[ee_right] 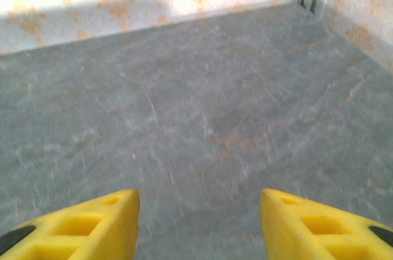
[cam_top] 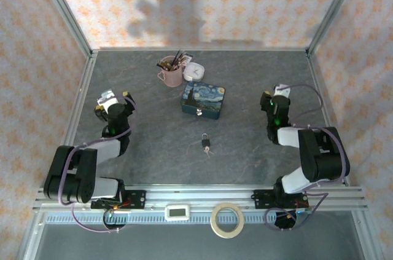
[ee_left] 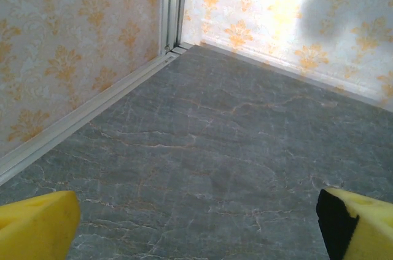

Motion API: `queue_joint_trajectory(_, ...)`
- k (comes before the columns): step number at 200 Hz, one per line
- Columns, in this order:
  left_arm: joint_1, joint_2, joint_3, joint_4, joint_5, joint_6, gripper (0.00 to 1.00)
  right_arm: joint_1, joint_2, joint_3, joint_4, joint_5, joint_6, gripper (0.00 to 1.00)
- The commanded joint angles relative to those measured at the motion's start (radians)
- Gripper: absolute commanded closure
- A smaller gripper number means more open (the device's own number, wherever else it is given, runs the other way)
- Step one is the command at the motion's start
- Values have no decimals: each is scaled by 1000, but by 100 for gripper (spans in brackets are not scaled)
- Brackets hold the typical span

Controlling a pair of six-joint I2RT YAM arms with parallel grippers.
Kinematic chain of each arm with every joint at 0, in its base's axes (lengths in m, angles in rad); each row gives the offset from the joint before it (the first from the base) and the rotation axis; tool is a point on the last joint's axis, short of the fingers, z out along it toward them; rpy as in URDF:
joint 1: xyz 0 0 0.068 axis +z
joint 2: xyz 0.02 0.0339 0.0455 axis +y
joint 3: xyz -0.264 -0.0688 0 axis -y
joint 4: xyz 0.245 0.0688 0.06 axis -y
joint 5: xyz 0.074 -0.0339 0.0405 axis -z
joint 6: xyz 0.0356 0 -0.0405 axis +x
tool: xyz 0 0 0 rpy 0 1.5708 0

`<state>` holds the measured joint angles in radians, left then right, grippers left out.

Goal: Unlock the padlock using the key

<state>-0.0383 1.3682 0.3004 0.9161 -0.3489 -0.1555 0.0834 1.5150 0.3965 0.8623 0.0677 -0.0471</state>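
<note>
Two fingers (ee_left: 37, 226) of the left gripper (cam_top: 113, 101) stand spread wide above the bare table (ee_left: 202, 149), holding nothing. Mid-table, between the arms, the padlock (cam_top: 206, 142) lies near of the tin (cam_top: 203, 100), with the key (cam_top: 209, 152) at its near end. At the right, the right gripper (cam_top: 276, 101) is partly open, touching nothing.

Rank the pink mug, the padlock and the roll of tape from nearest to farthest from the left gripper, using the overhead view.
1. Pink mug: farther back and to the right of the left gripper.
2. Padlock: in the middle, to the right and nearer the front.
3. Roll of tape: at the very front, right of centre.
</note>
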Motion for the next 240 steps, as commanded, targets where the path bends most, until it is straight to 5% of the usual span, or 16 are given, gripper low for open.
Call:
queue_joint_trajectory(1,7,43,-81,281,107,101,1,-5,-11,-61,181,14,-13,41)
queue_joint_trajectory(13,8,89,-107,360,192,131,1,-10,-19,-108,261,7,-5,26)
queue_joint_trajectory(20,8,136,-124,423,220,141,1,-27,-18,-132,300,-13,8,3)
queue_joint_trajectory(23,8,163,-137,486,226,144,1,-34,-9,-147,331,-23,15,0)
queue_joint_trajectory(31,10,196,-163,614,233,158,1,-49,26,-188,459,-38,22,0)
queue_joint_trajectory(46,12,137,-148,492,242,139,1,-50,-7,-158,338,-37,26,0)
queue_joint_trajectory(77,12,152,-115,436,233,142,1,-50,6,-172,392,-34,19,0)
queue_joint_trajectory(240,13,167,-98,429,216,143,1,-50,2,-166,370,-47,16,0)
